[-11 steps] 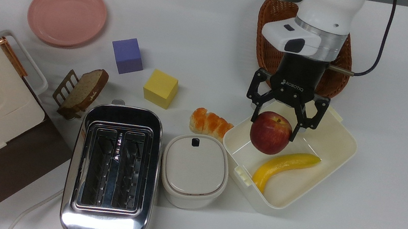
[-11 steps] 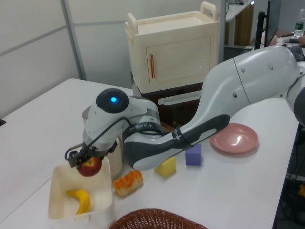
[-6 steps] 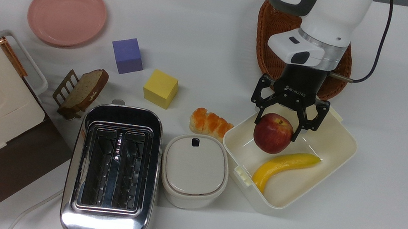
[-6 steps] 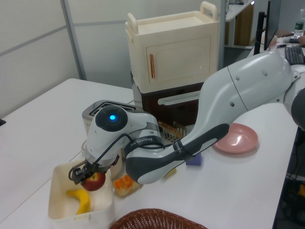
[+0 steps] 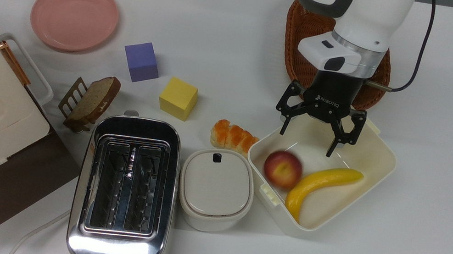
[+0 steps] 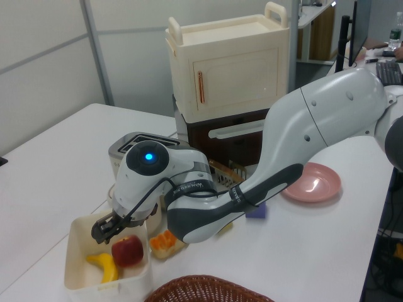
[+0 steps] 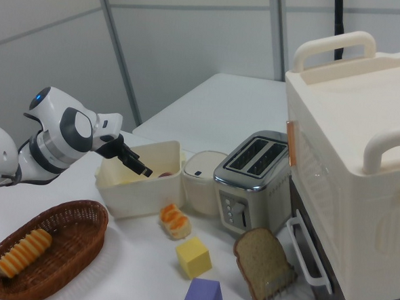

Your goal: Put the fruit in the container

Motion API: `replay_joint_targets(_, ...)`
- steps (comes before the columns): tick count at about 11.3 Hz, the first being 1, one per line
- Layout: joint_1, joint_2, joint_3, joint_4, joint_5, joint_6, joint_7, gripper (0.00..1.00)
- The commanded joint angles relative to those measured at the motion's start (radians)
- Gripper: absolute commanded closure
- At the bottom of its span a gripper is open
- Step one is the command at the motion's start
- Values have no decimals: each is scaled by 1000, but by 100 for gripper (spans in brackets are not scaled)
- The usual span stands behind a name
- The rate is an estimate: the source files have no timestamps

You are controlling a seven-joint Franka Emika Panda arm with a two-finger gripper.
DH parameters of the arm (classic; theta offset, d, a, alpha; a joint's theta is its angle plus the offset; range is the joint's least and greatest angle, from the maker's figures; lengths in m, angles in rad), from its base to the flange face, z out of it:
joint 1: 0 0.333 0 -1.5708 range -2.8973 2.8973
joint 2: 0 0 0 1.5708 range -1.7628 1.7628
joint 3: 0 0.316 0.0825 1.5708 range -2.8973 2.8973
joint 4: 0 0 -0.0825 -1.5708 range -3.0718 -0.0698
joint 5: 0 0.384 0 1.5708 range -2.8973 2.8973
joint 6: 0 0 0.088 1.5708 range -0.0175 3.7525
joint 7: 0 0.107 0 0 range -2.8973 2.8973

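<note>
**Apple lies loose in the box, claw empty above it**

The gripper (image 5: pixel 316 139) hangs over the far side of the container (image 5: pixel 379 147), its fingers spread wide with nothing between them. Below it and toward the top view's left, the fruit (image 5: pixel 283 169) sits on the container's floor near the wall that faces the white lidded pot (image 5: pixel 216 188). A banana (image 5: pixel 321 182) lies right beside it inside the same box; whether the two touch is hard to tell. In the left view the apple (image 6: pixel 128 251) rests low inside the container (image 6: pixel 80 228), under the open claw (image 6: pixel 104 229).

By my reading the placing is done. The apple looks firm, smooth-skinned and round, so it would likely roll and slip under a shallow pinch; a hold across its widest girth suits it best. Behind the container stands a wicker basket (image 5: pixel 293 50); a pastry (image 5: pixel 232 135) lies just outside its pot-side corner.
</note>
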Motion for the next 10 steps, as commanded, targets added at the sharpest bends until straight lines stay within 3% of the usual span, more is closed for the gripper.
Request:
replay_joint_targets(1, 4, -8, -3, -13, -24, -8, 23, 0)
replay_joint_targets(4, -5, -13, -3, -15, -23, -81, 21, 0)
replay_joint_targets(7, -54, -105, -4, -55, 30, -388, -34, 0)
replay_joint_targets(8, -74, -140, -3, -56, 85, -500, -159, 0)
replay_joint_targets(10, -138, -227, -18, -50, 309, -624, -543, 0)
